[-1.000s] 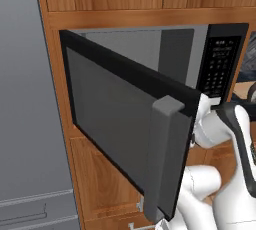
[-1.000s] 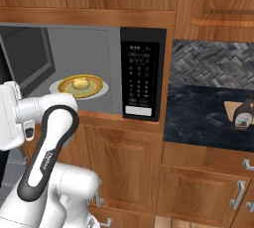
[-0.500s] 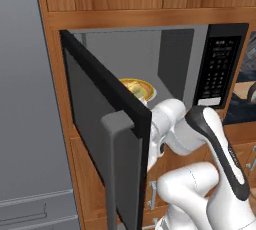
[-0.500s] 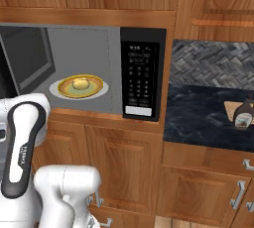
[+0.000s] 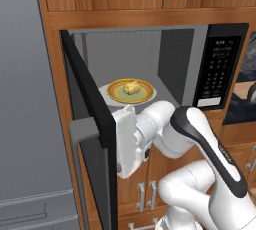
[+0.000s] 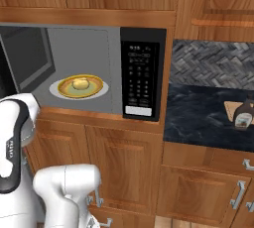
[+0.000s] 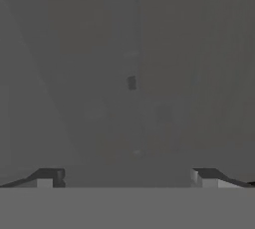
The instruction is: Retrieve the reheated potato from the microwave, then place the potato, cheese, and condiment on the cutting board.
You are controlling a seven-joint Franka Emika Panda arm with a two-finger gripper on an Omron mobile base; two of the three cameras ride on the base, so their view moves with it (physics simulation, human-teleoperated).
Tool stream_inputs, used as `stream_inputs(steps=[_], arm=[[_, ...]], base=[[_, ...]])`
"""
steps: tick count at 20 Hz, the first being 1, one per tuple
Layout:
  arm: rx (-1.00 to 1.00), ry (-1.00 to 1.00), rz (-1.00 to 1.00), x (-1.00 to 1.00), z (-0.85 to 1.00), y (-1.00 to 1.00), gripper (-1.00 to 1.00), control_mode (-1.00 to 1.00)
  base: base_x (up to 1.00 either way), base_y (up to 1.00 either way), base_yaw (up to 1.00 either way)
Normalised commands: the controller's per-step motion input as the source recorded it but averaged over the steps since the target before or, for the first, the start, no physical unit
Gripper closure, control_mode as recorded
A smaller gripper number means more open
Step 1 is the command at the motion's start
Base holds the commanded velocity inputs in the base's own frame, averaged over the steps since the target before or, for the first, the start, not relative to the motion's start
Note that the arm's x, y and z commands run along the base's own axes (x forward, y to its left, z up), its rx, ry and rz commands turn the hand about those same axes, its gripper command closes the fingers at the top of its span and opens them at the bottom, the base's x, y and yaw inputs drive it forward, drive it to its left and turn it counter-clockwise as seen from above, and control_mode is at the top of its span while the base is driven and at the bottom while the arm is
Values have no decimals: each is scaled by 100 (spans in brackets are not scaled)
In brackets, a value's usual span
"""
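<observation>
Gripper [image 7: 127, 177] spread fully, holding nothing, facing the grey inner face of the microwave [image 5: 220, 64] door [image 5: 90, 124], pressed close, apparently to swing it wide. Potato [image 5: 131, 88] sits on a yellow plate [image 5: 116, 92] inside the cavity, now reachable. Condiment [image 6: 243, 115] stands on the counter [image 6: 198, 118], well apart.
</observation>
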Motion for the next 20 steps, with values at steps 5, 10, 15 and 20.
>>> stream_inputs(steps=[5, 10, 15, 20], arm=[[-3, -19, -5, 4, 15, -30, -100, -100], [-2, -25, -8, 18, 13, -27, -100, -100], [-26, -28, -19, 28, 1, -35, -100, -100], [-23, -21, -22, 34, 0, -34, -100, -100]], base=[[0, 0, 0], [0, 0, 0], [0, 0, 0], [0, 0, 0]])
